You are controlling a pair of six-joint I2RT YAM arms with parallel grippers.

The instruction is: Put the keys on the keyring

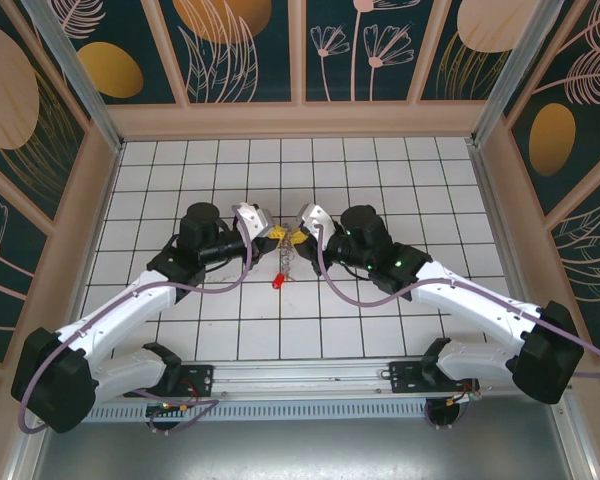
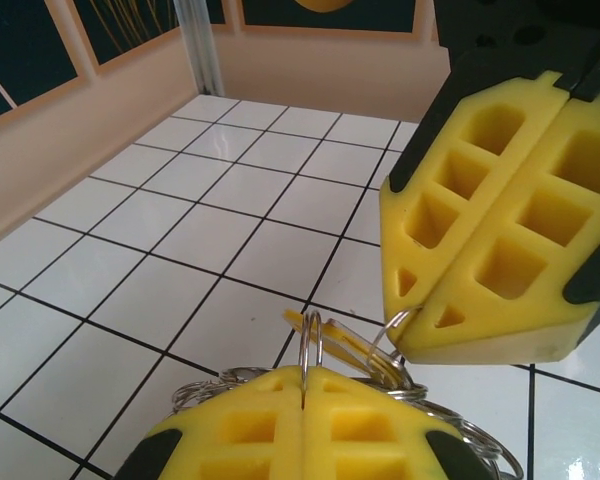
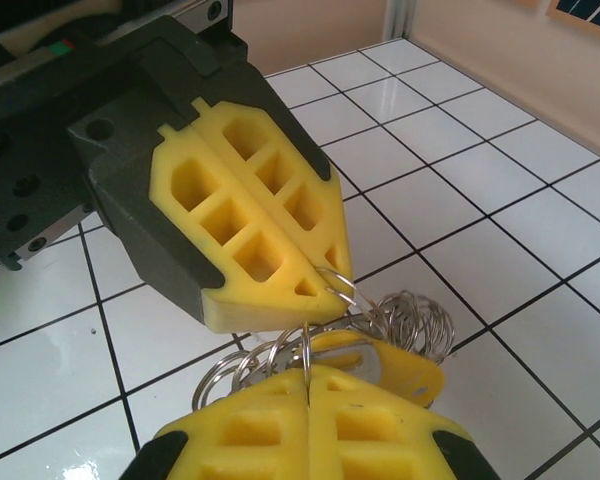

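Observation:
Both grippers meet above the table's middle. My left gripper (image 1: 276, 232) (image 2: 304, 378) is shut on a thin silvery split ring (image 2: 313, 342) that stands up between its yellow pads. My right gripper (image 1: 298, 232) (image 3: 308, 378) is shut on another silvery split ring (image 3: 306, 348), its tips almost touching the left ones. Between them lies a yellow-tagged key (image 3: 412, 374) (image 2: 340, 345) with a silvery metal part. It is tangled in a bunch of linked rings (image 3: 412, 320). A short chain (image 1: 286, 262) hangs below, ending in a red tag (image 1: 278, 283). The large dark hoop is out of view.
White tiled floor (image 1: 380, 180) stretches all round the grippers. Wooden walls (image 1: 300, 118) close it in at the back and sides. The arm bases stand on the metal rail (image 1: 300, 378) at the near edge.

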